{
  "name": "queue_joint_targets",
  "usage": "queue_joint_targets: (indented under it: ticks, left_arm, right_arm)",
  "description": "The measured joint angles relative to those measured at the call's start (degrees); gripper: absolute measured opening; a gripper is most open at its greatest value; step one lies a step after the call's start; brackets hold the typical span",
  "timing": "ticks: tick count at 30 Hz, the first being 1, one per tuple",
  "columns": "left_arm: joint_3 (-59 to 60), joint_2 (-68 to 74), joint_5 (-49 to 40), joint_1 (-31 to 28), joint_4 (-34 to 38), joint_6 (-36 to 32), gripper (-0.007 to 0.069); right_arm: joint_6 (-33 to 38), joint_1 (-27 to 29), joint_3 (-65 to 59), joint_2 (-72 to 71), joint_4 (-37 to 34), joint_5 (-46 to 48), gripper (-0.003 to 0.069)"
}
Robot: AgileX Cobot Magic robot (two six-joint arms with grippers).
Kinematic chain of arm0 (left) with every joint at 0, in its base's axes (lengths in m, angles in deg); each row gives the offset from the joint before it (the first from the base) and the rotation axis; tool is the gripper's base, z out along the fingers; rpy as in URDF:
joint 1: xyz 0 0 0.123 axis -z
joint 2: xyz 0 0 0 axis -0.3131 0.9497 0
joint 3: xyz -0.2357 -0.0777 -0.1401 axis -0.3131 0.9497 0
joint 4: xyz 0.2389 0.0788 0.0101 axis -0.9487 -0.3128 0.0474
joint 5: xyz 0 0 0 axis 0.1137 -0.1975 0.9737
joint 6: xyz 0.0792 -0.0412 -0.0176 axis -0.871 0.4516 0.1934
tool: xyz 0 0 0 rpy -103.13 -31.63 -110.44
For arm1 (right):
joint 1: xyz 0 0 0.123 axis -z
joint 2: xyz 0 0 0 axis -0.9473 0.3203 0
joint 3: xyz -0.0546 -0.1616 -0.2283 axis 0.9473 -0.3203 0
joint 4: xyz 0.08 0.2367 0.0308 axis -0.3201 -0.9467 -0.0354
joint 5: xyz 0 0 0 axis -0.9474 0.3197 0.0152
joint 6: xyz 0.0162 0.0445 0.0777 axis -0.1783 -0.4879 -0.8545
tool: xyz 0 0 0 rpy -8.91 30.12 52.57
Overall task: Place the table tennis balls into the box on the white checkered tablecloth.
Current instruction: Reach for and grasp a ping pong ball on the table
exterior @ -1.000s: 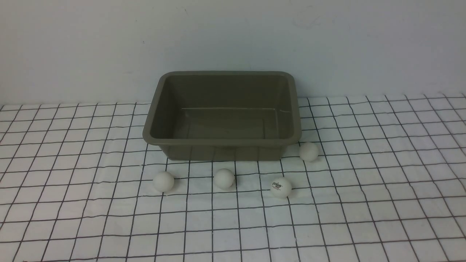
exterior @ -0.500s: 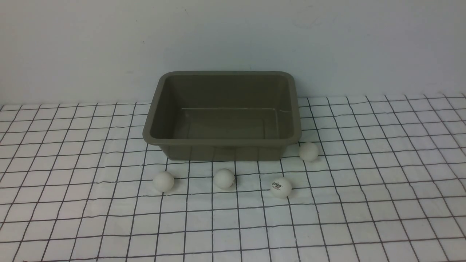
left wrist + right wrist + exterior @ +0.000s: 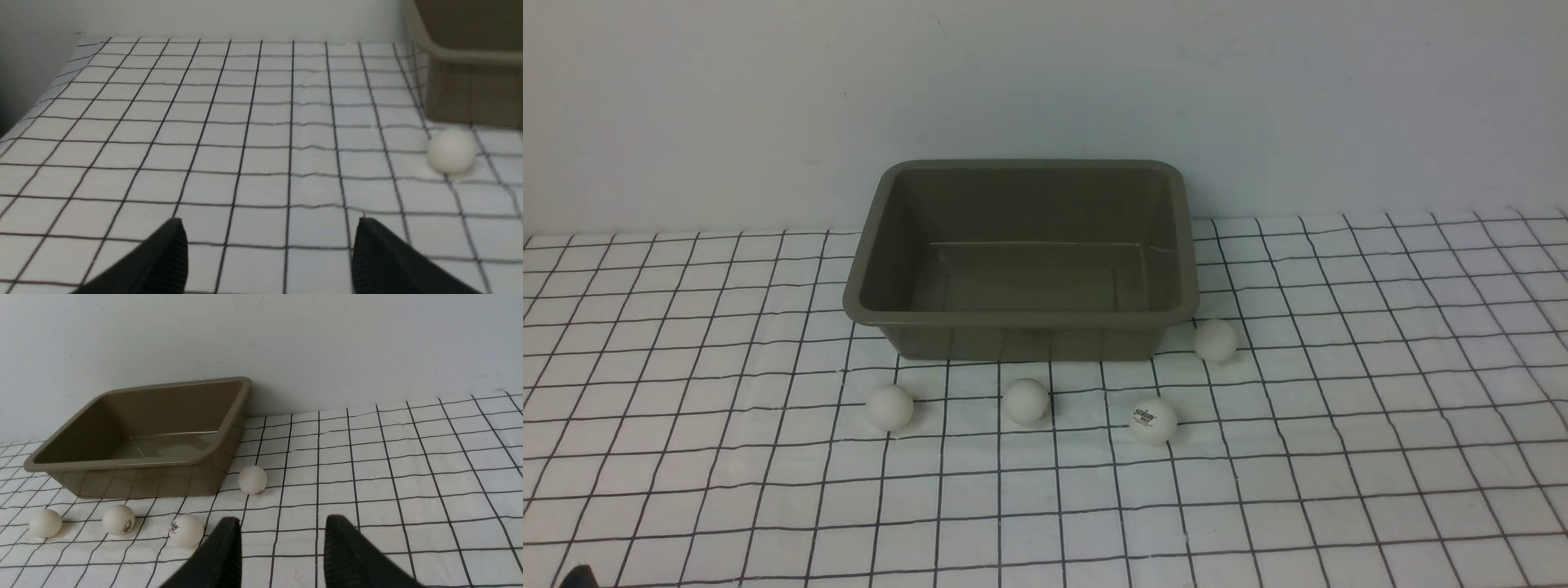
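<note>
Several white table tennis balls lie on the white checkered tablecloth (image 3: 1339, 457) in front of the olive-grey box (image 3: 1021, 317): one at the left (image 3: 889, 407), one in the middle (image 3: 1026, 400), one with a dark logo (image 3: 1153, 420), and one by the box's right front corner (image 3: 1215, 340). The box holds nothing. My left gripper (image 3: 269, 222) is open low over bare cloth, with one ball (image 3: 451, 150) and the box's wall (image 3: 470, 81) ahead of it to one side. My right gripper (image 3: 282, 520) has its fingers apart and empty, high up and well short of the logo ball (image 3: 186, 531).
A pale wall stands right behind the box. The cloth is slightly wrinkled and runs wide to both sides of the box. A dark tip of the left arm (image 3: 574, 578) shows at the front view's bottom left corner.
A dark tip of the left arm has come into the bottom left corner of the front view. The balls and the box have not moved.
</note>
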Motion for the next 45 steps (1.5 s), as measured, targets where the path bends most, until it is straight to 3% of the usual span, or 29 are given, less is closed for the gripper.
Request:
queue_joint_targets:
  ticks: [11, 17, 26, 33, 36, 42, 45]
  left_arm:
    - [0.0, 0.0, 8.25, 0.0, 26.88, 0.0, 0.0489]
    - [0.0, 0.0, 8.41, 0.0, 34.26, 0.0, 0.0489]
    - [-0.1, 0.0, 7.84, 0.0, 36.18, -3.04, 0.0489]
    - [-11.63, 0.18, -5.14, 0.0, 38.21, -22.17, 0.0489]
    - [-16.14, 2.32, -9.66, 0.0, 38.97, -27.33, 0.0489]
    - [-27.86, 11.59, -19.82, 0.0, 36.12, -32.97, 0.0489]
    - [-31.58, 16.89, -23.24, 0.0, 30.88, -34.51, 0.0489]
  right_arm:
    - [0.12, 0.0, 0.0, 0.0, 0.0, 0.0, 0.0262]
    - [0.17, 0.0, 0.01, 0.0, 0.0, 0.02, 0.0262]
    - [1.84, 0.0, 0.01, 0.0, 0.0, 0.07, 0.0262]
    - [11.38, 0.0, 0.06, 1.09, -5.46, 0.22, 0.0262]
    - [16.51, 0.0, 0.06, 3.78, -9.2, 0.87, 0.0262]
    - [25.16, 0.0, 0.06, 13.88, -14.96, 1.86, 0.0262]
    - [31.11, 0.0, 0.3, 19.6, -17.4, 1.88, 0.0262]
